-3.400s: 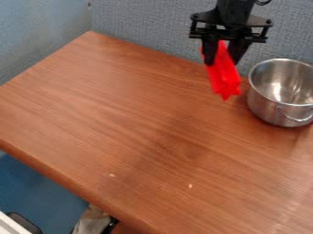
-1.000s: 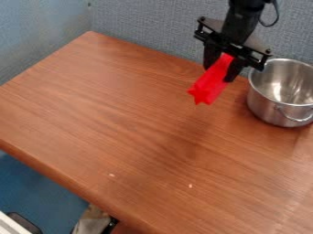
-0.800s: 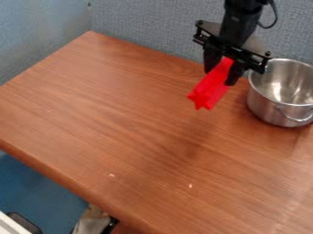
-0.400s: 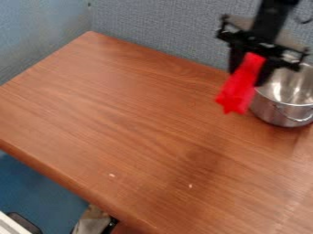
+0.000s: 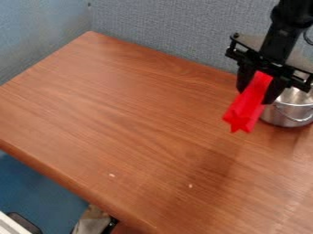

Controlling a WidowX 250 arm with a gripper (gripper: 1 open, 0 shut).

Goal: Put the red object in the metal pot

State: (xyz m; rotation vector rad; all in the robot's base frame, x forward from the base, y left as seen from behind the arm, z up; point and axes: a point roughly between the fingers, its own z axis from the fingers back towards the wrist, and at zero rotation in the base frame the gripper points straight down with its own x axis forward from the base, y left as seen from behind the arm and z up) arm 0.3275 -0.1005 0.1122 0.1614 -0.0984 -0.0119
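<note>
At bench's far R corner as pictured, the red bar (image 5: 250, 102) is held clamped in the black end effector (image 5: 263, 66), w/ its lower end angled down twd the L. The pot (image 5: 291, 111) is partly hidden behind bar & end effector; its shiny side & part of the rim can be seen. The bar is seen in front of the pot's L side, not inside; whether pot is touched can't be told. The wood bench (image 5: 134, 119) is backed by a grey wall (image 5: 171, 27), & the pot is set on it near that wall.
</note>
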